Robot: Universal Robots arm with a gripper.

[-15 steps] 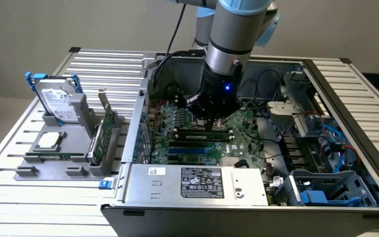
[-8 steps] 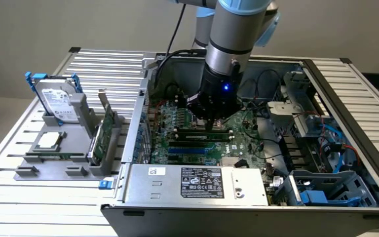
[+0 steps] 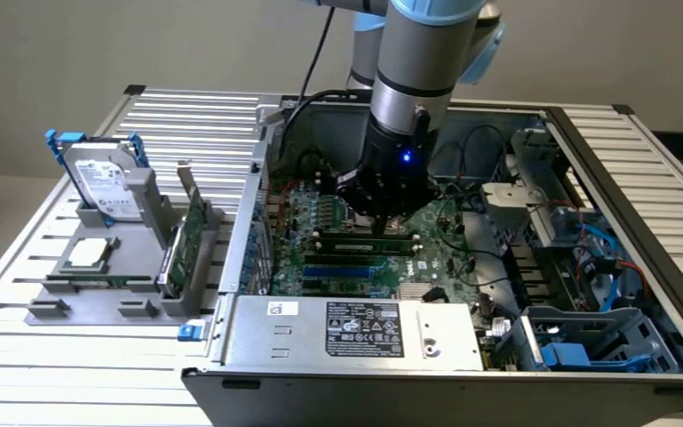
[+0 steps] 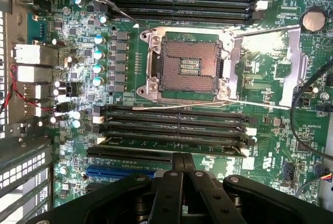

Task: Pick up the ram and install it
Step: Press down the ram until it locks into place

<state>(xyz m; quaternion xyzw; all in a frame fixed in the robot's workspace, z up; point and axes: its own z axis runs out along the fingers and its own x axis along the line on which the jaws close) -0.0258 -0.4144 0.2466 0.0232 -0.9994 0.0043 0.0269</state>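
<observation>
The tool (image 3: 386, 212), fingers closed together, sits low inside the open computer case (image 3: 317, 342) at the exterior view's centre, just above the ram (image 4: 171, 141) seated in its motherboard (image 4: 270, 146) slot.

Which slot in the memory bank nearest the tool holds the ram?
The one farthest from the CPU socket: the green ram sits in it; its three neighbours are empty black.
</observation>
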